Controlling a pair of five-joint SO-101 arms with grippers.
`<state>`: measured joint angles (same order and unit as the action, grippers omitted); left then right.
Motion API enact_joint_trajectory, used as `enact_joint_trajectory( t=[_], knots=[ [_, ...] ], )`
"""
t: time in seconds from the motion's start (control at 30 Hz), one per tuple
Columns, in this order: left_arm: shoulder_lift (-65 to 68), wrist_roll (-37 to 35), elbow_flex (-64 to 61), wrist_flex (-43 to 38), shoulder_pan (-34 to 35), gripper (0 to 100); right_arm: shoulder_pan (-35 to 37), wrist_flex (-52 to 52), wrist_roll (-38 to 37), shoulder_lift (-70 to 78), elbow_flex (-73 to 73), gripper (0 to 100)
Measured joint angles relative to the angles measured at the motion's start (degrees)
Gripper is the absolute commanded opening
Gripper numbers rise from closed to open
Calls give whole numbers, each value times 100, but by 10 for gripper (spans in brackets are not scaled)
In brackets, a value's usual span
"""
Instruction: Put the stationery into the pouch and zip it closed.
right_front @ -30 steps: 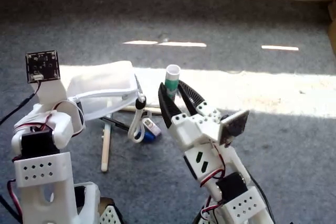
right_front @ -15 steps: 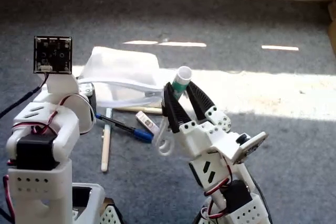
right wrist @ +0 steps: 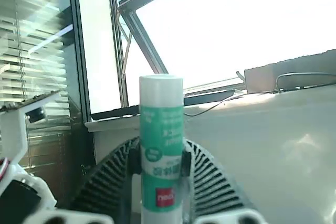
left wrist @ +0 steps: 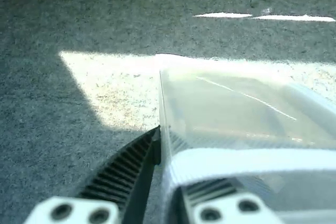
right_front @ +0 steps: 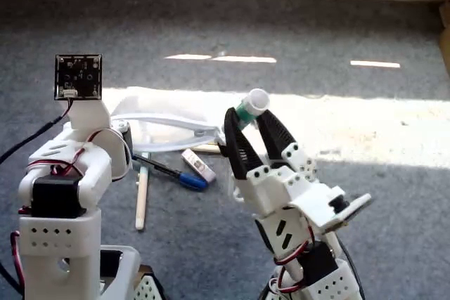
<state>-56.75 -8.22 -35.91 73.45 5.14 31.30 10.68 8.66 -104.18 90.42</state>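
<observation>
Left gripper point(left wrist: 160, 140): jaws closed on the pouch point(right_front: 162, 114) rim, at left.
Right gripper point(right_front: 254, 135): jaws clamped on the glue stick point(right_front: 250, 105), raised just right of the pouch.
Progress: early; glue not yet in, pen point(right_front: 169, 172) and pencil point(right_front: 142, 198) on the carpet point(right_front: 351, 47) near the pouch, zipping undone.
Room: open carpet far and right.

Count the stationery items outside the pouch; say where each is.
5: a glue stick in the right gripper; beside the pouch, a pen, a small white block, a pale stick, and a second stick partly hidden by that gripper. More may be hidden.
</observation>
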Motion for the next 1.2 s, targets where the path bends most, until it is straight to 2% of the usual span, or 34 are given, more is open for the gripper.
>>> enact_joint_trajectory(
  t=[0.13, 0.3, 0.47, 0.77, 0.9, 1.07, 1.2],
  knots=[
    [176, 0, 308, 123, 9, 8, 281, 220, 0, -9, -167, 5],
    [1266, 0, 1134, 571, 26, 8, 607, 264, 0, 167, -659, 5],
    [2154, 0, 1785, 870, 26, 8, 651, 316, 0, 1275, -1459, 5],
    [2303, -211, 2154, 1055, 26, 8, 1204, 316, 0, 3297, -2778, 5],
    [2303, -220, 2154, 1055, 26, 8, 1222, 325, 0, 3903, -3051, 5],
    [2303, -220, 2154, 1055, 202, 8, 1240, 1284, 0, 4554, -3068, 5],
    [2303, -220, 2154, 1055, 220, 8, 1240, 2303, -396, 5055, -2708, 5]
  ],
)
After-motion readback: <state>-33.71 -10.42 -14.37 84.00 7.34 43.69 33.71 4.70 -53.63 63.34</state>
